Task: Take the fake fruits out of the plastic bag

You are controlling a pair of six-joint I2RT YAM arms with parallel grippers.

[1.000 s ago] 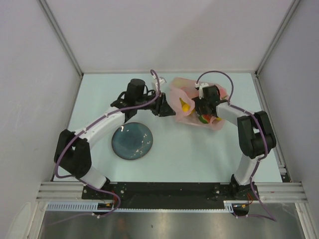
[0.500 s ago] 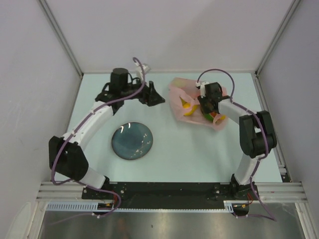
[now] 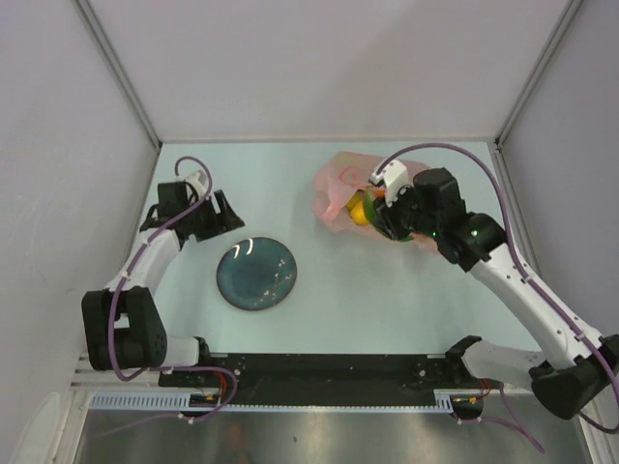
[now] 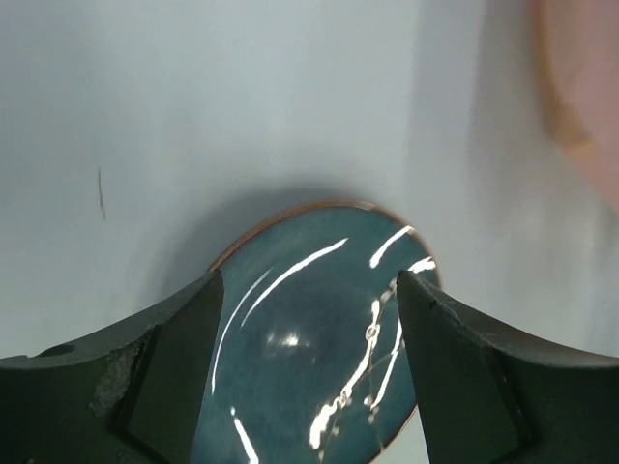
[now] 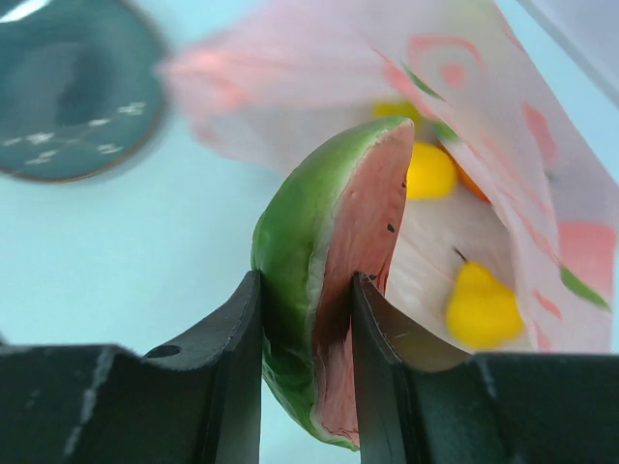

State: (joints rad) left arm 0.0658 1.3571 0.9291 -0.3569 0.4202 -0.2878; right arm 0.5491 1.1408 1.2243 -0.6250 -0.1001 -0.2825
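Observation:
The pink plastic bag (image 3: 337, 184) lies at the back right of the table, its mouth open. My right gripper (image 3: 383, 209) is shut on the red-green watermelon slice (image 5: 334, 261) and holds it above the table, in front of the bag's mouth (image 5: 484, 87). Two yellow fruits (image 5: 430, 169) (image 5: 481, 304) lie inside the bag; a yellow-orange one shows from above (image 3: 358, 211). My left gripper (image 3: 219, 215) is open and empty at the left, far from the bag, above the far-left side of the dark blue plate (image 4: 319, 329).
The dark blue plate (image 3: 256, 275) lies left of centre, also at the upper left of the right wrist view (image 5: 68, 97). White walls close off the back and both sides. The bag's edge shows at the top right of the left wrist view (image 4: 590, 97).
My left arm swung away from the bag to the table's left side. My right arm drew back and rose from the bag with the watermelon slice in its jaws.

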